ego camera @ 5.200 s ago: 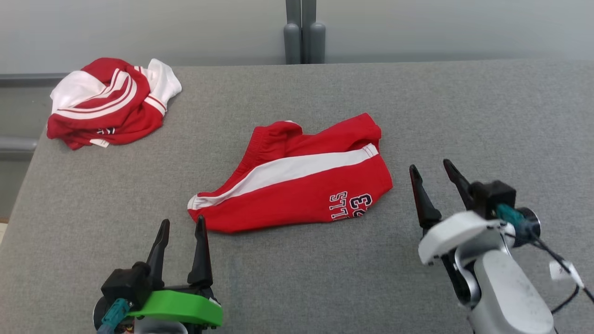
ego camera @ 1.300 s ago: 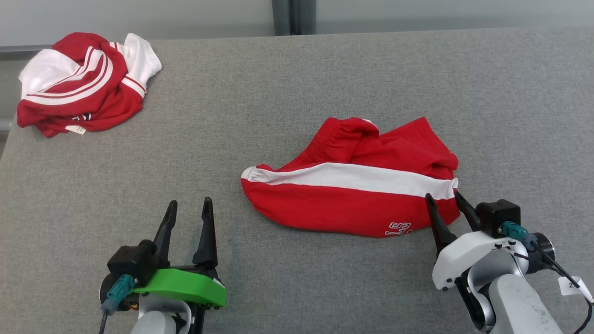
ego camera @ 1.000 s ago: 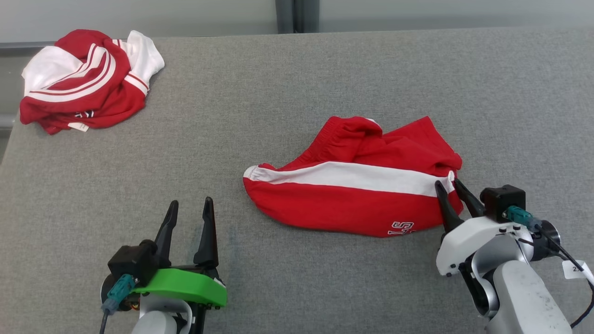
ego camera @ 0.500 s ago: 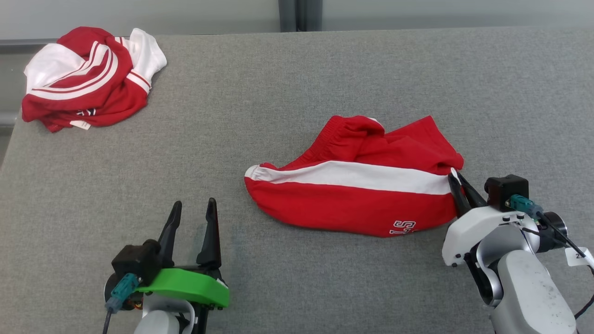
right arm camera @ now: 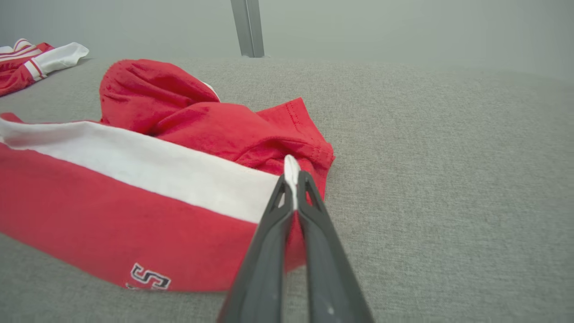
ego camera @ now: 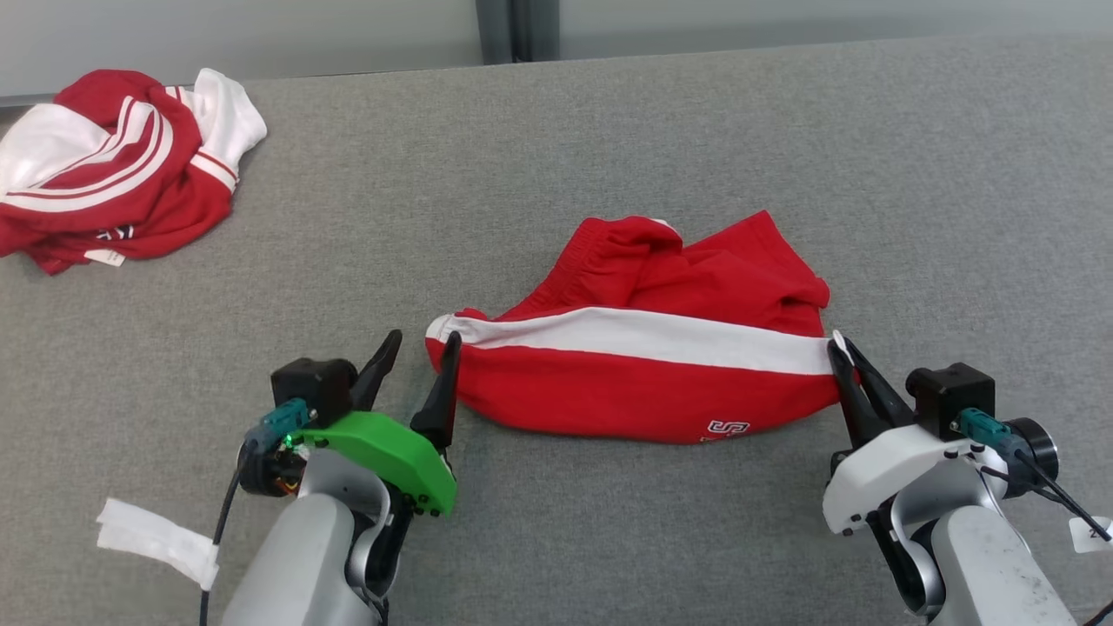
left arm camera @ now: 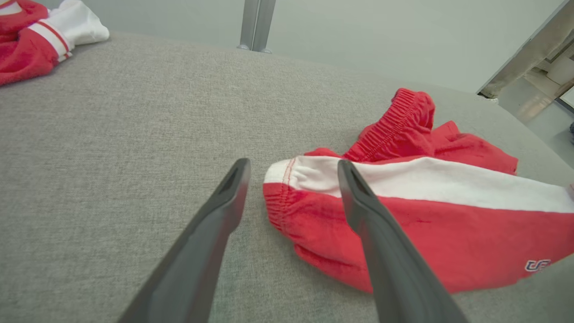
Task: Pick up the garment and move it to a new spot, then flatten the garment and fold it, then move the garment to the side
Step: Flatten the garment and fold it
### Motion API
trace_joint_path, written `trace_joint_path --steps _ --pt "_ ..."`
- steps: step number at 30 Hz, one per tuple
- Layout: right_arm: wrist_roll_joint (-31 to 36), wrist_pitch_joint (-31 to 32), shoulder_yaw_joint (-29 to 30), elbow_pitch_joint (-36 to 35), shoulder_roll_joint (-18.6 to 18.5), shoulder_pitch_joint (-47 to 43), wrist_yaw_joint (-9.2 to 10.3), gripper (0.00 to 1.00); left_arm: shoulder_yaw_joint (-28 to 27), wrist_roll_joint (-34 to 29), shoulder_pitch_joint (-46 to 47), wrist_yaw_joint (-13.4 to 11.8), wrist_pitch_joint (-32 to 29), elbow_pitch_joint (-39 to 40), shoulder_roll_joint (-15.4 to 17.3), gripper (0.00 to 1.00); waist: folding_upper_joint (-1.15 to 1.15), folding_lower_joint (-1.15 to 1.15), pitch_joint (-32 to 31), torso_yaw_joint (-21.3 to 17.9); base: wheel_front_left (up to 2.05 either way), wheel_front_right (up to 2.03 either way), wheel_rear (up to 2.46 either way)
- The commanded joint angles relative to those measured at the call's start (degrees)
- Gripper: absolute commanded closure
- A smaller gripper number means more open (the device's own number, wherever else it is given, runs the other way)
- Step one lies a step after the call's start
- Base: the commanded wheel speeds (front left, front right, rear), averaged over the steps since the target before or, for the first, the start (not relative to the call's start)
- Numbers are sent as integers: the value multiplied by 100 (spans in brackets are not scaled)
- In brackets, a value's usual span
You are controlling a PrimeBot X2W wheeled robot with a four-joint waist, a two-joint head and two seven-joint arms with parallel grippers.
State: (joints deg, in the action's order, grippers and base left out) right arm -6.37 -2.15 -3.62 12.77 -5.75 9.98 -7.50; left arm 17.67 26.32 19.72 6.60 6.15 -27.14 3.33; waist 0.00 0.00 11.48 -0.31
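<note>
Now the right gripper (ego camera: 840, 349) is pinched shut on the white-striped hem corner of the red garment (ego camera: 626, 391), which lies crumpled in the middle of the surface (ego camera: 522, 156). The left gripper (ego camera: 423, 339) hovers wide open, straddling the opposite striped end. To my eye it should bite both layers before any lift, while the red-and-white pile (ego camera: 113, 165) at the far left corner sits well apart.

From the head we look forward and down across the grey tabletop (ego camera: 609, 539), left gripper (ego camera: 424, 339) and right gripper (ego camera: 840, 346) low in frame. Our left wrist camera sits low and close, facing the red shorts (left arm camera: 426, 233) at their left end; the right wrist one skims close by their right end. All three share the shorts and the far post (ego camera: 496, 30).
</note>
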Motion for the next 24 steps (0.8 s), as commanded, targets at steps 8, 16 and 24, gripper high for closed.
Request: trace_joint_path --steps 8,16,24 --pt "-138 -135 -167 175 -164 21 2 100 200 703 625 85 -729 -450 354 0 0 0 58 -194 0 0 0" --pt "-174 -185 -276 296 -182 96 2 100 797 1310 1123 87 -1535 -622 715 0 0 0 61 -209 0 0 0" --pt "-205 -221 -365 366 -184 147 2 100 1243 1807 1373 89 -2083 -554 947 0 0 0 61 -243 0 0 0"
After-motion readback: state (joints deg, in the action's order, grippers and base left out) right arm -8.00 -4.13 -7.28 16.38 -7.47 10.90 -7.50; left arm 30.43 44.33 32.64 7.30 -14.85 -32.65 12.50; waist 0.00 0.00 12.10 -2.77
